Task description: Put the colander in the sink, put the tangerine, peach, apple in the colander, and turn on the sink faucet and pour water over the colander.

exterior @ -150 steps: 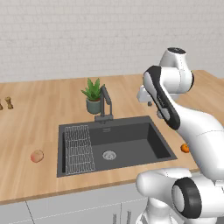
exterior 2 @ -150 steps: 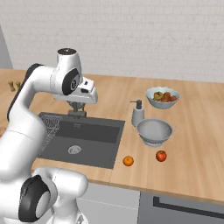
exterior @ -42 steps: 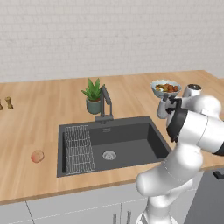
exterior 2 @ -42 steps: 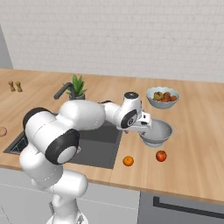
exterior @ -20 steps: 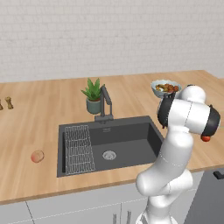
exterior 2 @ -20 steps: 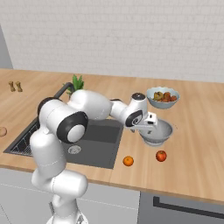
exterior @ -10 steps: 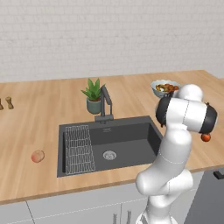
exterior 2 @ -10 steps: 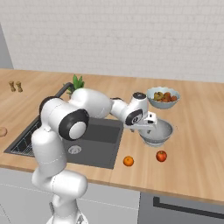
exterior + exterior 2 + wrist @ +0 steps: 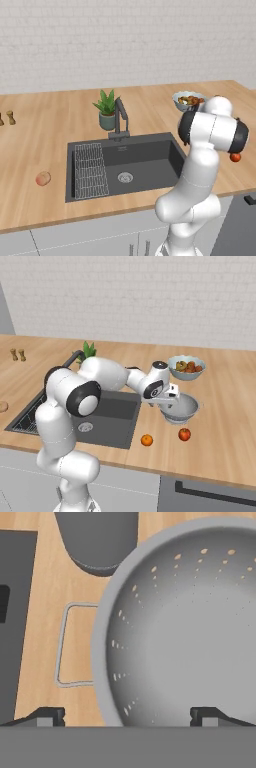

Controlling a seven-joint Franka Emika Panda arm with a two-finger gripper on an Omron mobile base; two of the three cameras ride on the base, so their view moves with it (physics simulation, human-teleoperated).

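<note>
I see a wooden worktop [image 9: 225, 421] under a white brick wall [image 9: 150, 301]. The colander [image 9: 181, 408] sits empty beside the sink [image 9: 107, 421]; my hand [image 9: 127, 714] hangs spread over its rim.

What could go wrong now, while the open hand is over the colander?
The hand straddles the colander rim near its wire handle; on so thin an edge the grip may slip. Once lifted, the colander could tilt. The apple and tangerine lie close and might get knocked.
</note>
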